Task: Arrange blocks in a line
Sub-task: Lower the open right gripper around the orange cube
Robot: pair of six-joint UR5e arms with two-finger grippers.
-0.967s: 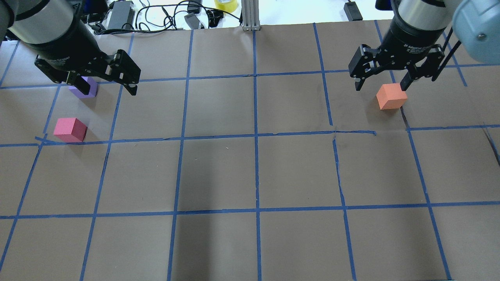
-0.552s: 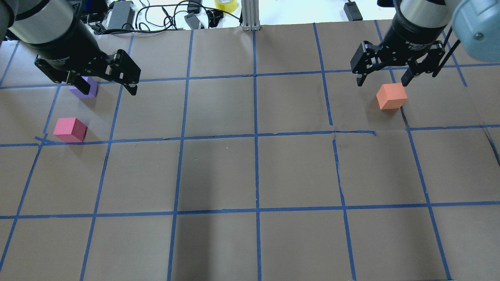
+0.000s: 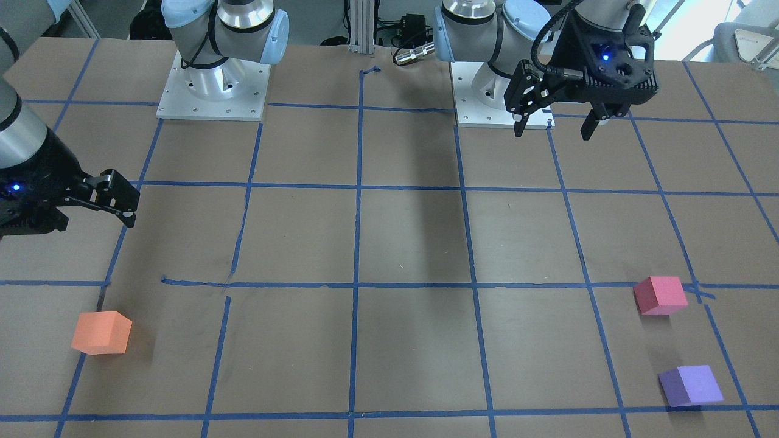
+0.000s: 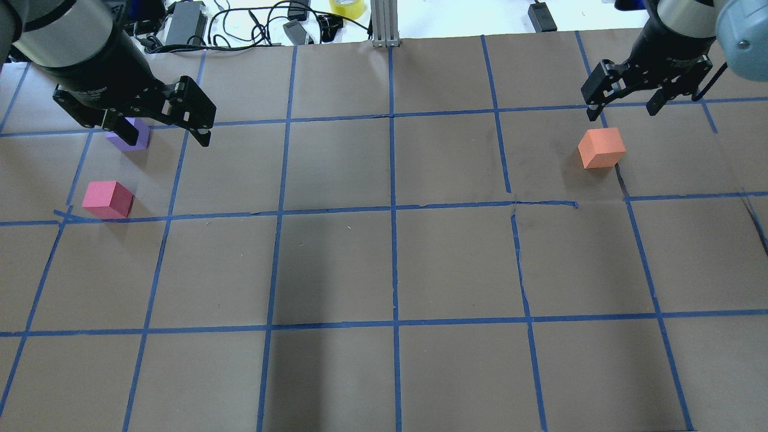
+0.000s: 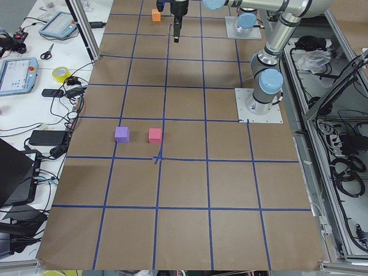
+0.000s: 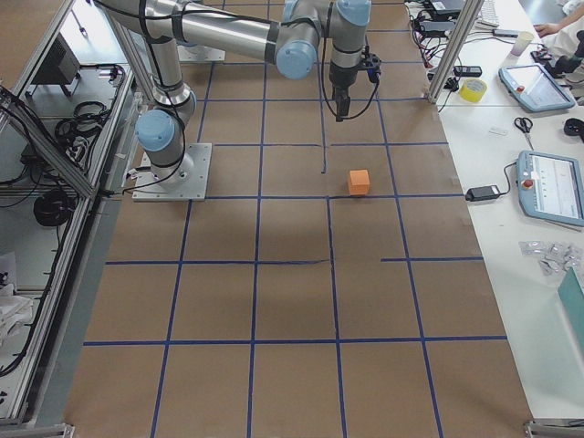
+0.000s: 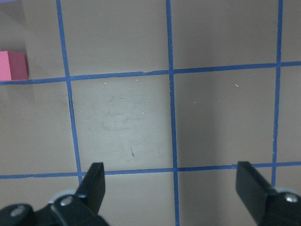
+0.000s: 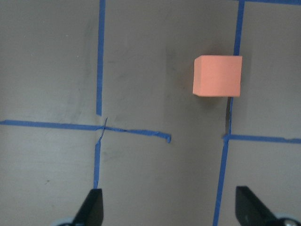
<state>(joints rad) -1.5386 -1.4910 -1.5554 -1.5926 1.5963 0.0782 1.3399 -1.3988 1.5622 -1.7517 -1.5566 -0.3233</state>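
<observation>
Blocks, counted from the grippers outward: three of them against two grippers. Left gripper (image 4: 157,133) with jaws spread wide and nothing between them, hanging above the brown paper (image 4: 336,264). Right gripper (image 4: 622,114) spread the same way and just as empty. One orange block (image 4: 601,147), one pinkish-red block (image 4: 108,199), one purple block (image 4: 130,133), all resting flat on the paper and none gripped. Orange alone at the robot's right end, close to the right gripper but outside its jaws. Pinkish-red and purple near each other at the robot's left end, not touching. Seen from overhead, purple partly hidden behind the left gripper; seen from the front-facing camera, the same purple block (image 3: 691,385) whole and well apart from that gripper (image 3: 552,134). Through the left wrist camera, most of the pinkish-red block (image 7: 13,66) at the frame's side and a sliver of the purple one at the top left, bare paper and blue tape (image 7: 169,42) between the jaws. Through the right wrist camera, the orange block (image 8: 217,75) whole, ahead of the jaws, one side against a tape line. Purple and pinkish-red outside the exterior right view. Equal in size, matte, plain-faced, crisp-edged.
</observation>
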